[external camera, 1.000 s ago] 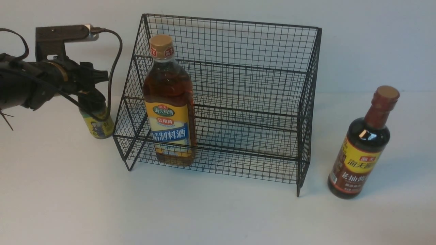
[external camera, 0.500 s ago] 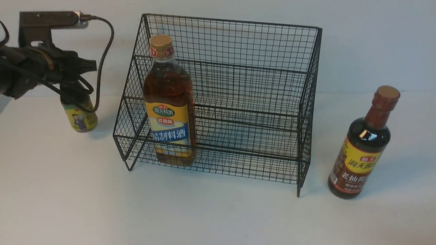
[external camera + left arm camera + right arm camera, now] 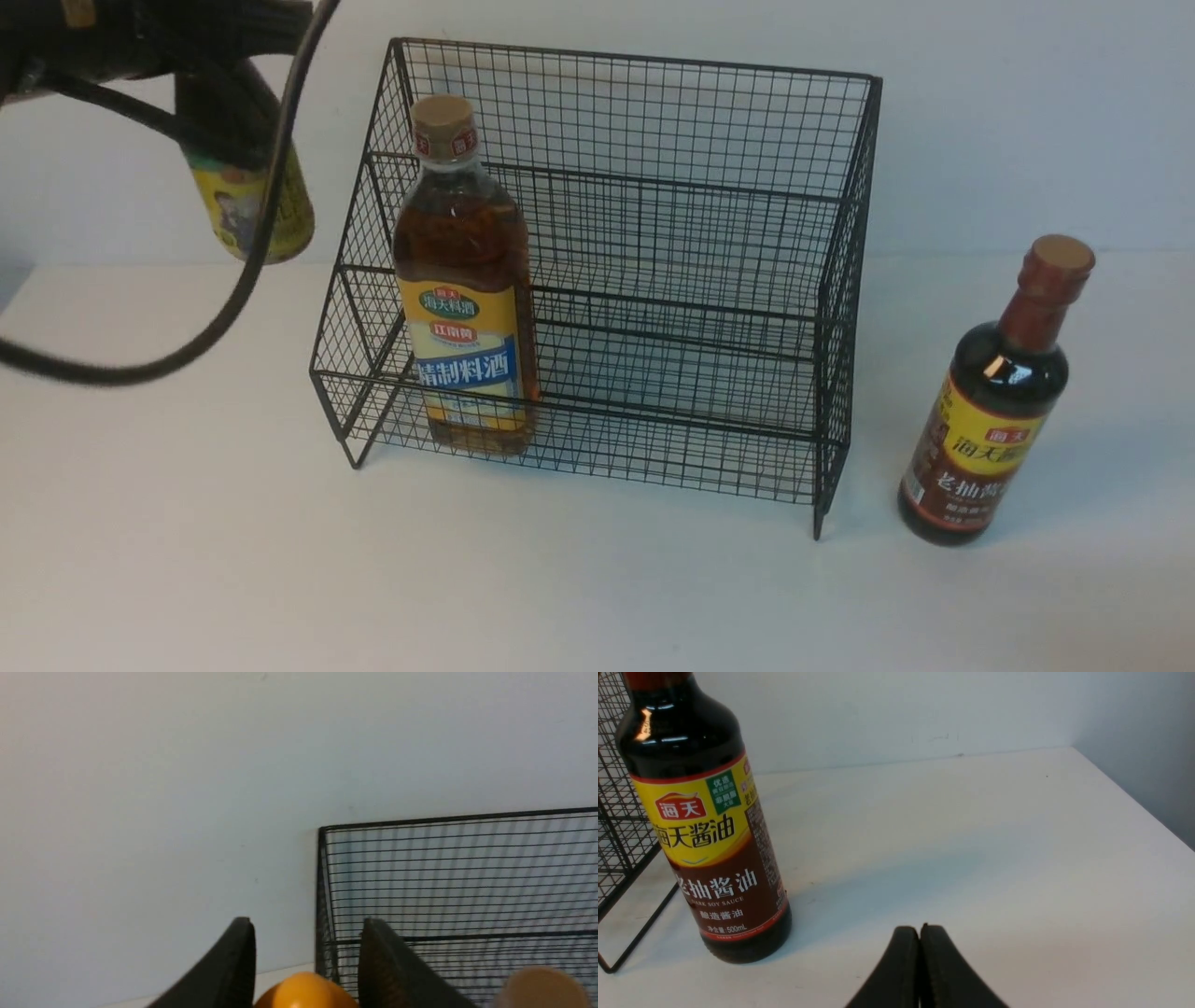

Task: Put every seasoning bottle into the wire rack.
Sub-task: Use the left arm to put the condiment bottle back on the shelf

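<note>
The black wire rack point(image 3: 672, 168) stands mid-table, with the large amber tan-capped bottle point(image 3: 464, 280) upright on its lowest tier at the left. My left gripper point(image 3: 224, 112) is shut on the small squeeze bottle point(image 3: 250, 210), holding it in the air left of the rack's upper left corner. In the left wrist view its orange nozzle point(image 3: 303, 991) sits between the fingers point(image 3: 233, 966), with the rack point(image 3: 458, 882) beyond. The tall brown-capped dark bottle point(image 3: 994, 401) stands on the table right of the rack. It also shows in the right wrist view point(image 3: 705, 821). My right gripper point(image 3: 920, 933) is shut and empty near it.
A black cable point(image 3: 224, 308) from the left arm loops down over the table to the left of the rack. A white wall runs behind the table. The table's right edge meets a grey wall point(image 3: 1148, 742).
My left gripper has lifted the small squeeze bottle off the table, first drawing it left away from the rack, then raising it up and back to the right. The right arm has not moved.
</note>
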You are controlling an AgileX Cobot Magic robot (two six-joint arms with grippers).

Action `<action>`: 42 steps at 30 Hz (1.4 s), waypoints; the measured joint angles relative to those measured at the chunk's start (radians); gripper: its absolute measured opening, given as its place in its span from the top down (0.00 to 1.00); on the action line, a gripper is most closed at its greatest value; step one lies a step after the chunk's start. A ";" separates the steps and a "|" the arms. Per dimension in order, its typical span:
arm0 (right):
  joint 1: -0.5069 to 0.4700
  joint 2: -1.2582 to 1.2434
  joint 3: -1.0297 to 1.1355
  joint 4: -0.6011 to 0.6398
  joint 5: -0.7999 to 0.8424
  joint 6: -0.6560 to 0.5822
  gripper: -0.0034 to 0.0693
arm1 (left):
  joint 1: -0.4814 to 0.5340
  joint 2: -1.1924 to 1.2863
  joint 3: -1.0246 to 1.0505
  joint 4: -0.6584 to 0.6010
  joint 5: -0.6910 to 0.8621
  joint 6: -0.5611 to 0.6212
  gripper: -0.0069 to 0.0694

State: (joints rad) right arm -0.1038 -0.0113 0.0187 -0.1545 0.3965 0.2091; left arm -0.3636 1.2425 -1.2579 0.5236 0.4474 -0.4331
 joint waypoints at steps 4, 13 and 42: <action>0.000 0.000 0.000 0.000 0.000 0.000 0.97 | -0.089 -0.080 0.000 -0.005 0.078 0.024 0.57; 0.000 0.000 0.000 0.000 0.000 0.000 0.97 | -0.288 -0.127 0.000 -0.081 0.153 0.024 0.57; 0.000 0.000 0.000 0.000 0.000 0.000 0.97 | -0.370 0.402 -0.001 -0.064 -0.404 0.028 0.57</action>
State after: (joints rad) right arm -0.1038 -0.0113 0.0187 -0.1545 0.3965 0.2091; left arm -0.7333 1.6446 -1.2594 0.4594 0.0430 -0.4055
